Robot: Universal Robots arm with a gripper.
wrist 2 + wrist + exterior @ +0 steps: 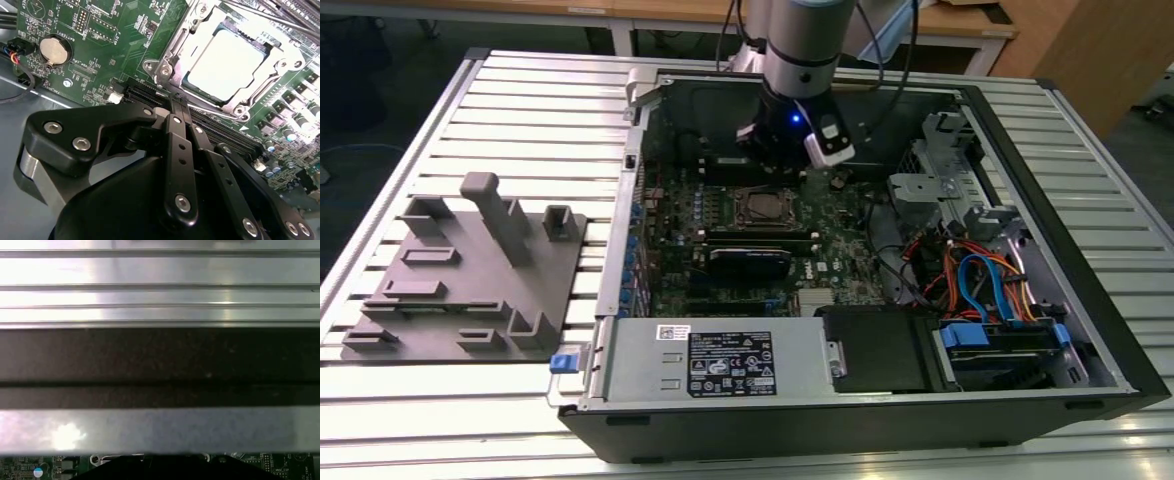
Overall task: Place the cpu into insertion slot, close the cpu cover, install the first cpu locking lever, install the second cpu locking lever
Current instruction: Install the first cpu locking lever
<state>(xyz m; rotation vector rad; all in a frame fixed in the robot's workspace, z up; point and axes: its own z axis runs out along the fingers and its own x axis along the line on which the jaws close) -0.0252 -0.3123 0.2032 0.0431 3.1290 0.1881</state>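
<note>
hovering at the upper centre of the exterior view, a grey robot arm (798,50) hangs its black gripper (179,102) low over the green motherboard (834,230) inside an open black computer case (1101,300). the gripper's two fingers are pressed together with nothing between them, their tips near one corner of the insertion slot (761,208), a small square dark socket with a silver metal rim at the middle of the board. the cpu (225,65), a flat square chip with a pale metal top, sits in that socket. the cpu cover (192,45), a thin silver plate with a square window, lies flat around it. thin steel rods (280,20) run past one side of the socket (whether they are latched cannot be told). a round silver coin cell (52,50) sits elsewhere on the board. the case rests on a ribbed aluminium table (520,110). a grey moulded fixture (467,270) stands at the exterior view's left and a grey labelled power supply box (720,362) at lower centre.
</note>
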